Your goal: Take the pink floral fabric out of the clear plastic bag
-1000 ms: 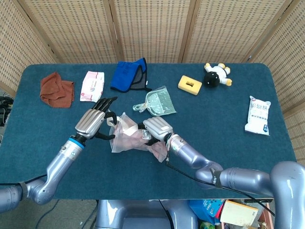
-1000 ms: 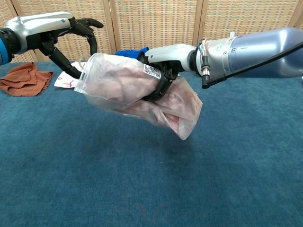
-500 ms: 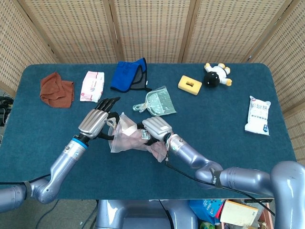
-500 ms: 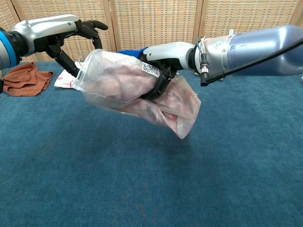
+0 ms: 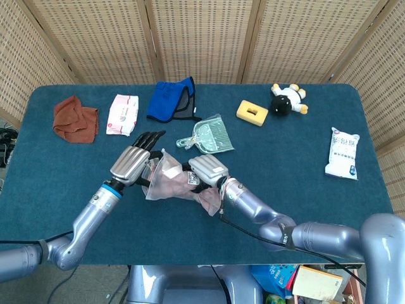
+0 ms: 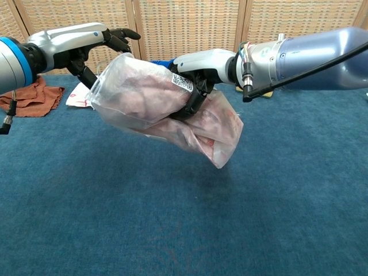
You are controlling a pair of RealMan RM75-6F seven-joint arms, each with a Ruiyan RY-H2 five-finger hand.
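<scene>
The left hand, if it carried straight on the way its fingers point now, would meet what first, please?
Most likely the clear plastic bag: the left hand sits right at its open end, fingers pointing toward it. Whether they already touch is unclear.

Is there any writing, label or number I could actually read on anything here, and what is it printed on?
No words or numbers can be read in either view.
White sticker on the clear plastic bag, by the right hand: a square code pattern, no letters to read.
Pink-and-white packet: printing too small to read.
White packet at the table's right edge: printing too blurred to read.
</scene>
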